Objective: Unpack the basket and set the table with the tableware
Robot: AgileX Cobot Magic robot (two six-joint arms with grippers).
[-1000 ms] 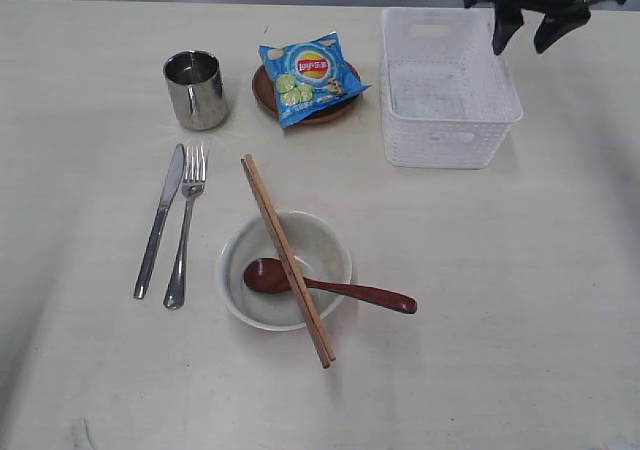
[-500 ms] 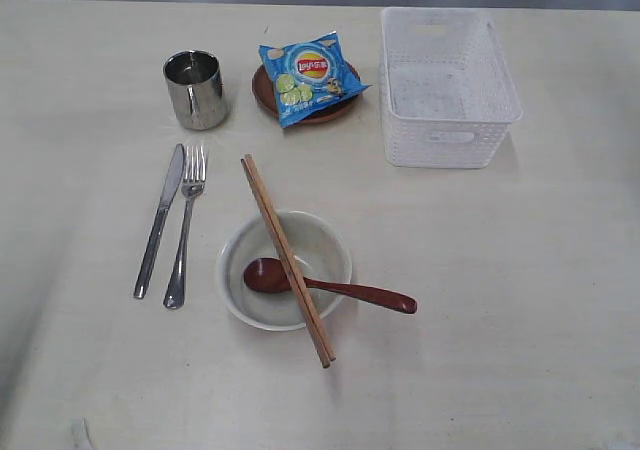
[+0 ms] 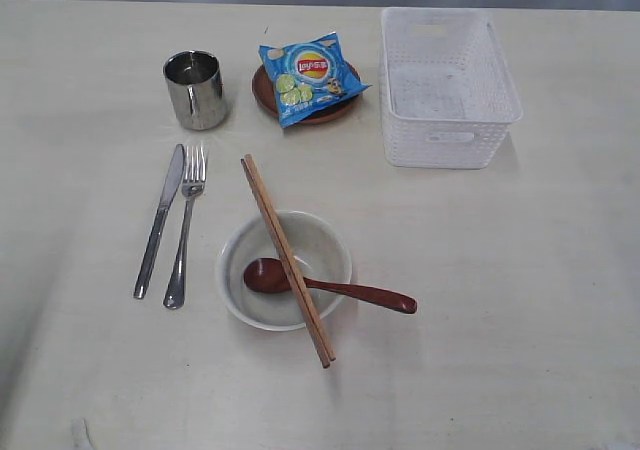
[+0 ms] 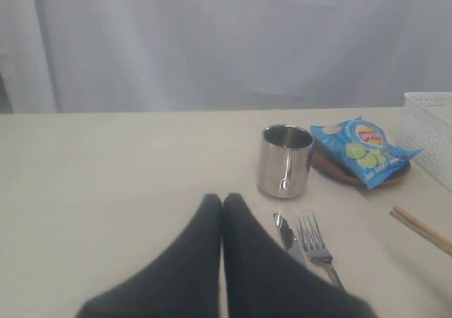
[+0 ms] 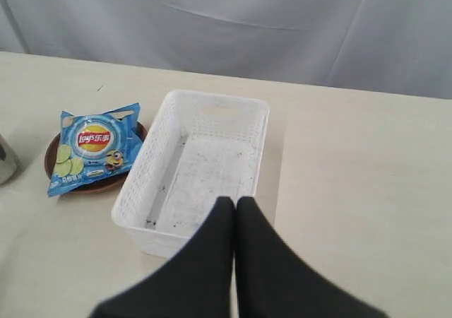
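The white basket (image 3: 448,85) stands empty at the table's (image 3: 520,290) back right, also in the right wrist view (image 5: 198,169). The steel cup (image 3: 196,89), knife (image 3: 160,220) and fork (image 3: 185,227) lie at the left. The white bowl (image 3: 325,242) holds the red-brown spoon (image 3: 330,287), with the chopsticks (image 3: 287,258) across its rim. The brown plate (image 3: 268,88) sits under a blue snack bag (image 3: 310,75). Neither arm shows in the exterior view. My left gripper (image 4: 222,201) is shut and empty, raised well short of the knife (image 4: 284,231). My right gripper (image 5: 235,203) is shut and empty, raised short of the basket.
A grey curtain hangs behind the table's far edge (image 3: 200,0). The left wrist view shows the cup (image 4: 284,160), fork (image 4: 314,244) and snack bag (image 4: 360,148) on the plate. The table (image 5: 367,191) is bare beside the basket in the right wrist view.
One second ago the right gripper hung open over the basket's far right corner in the exterior view. It has since left that view and its jaws have shut. Nothing on the table moved.
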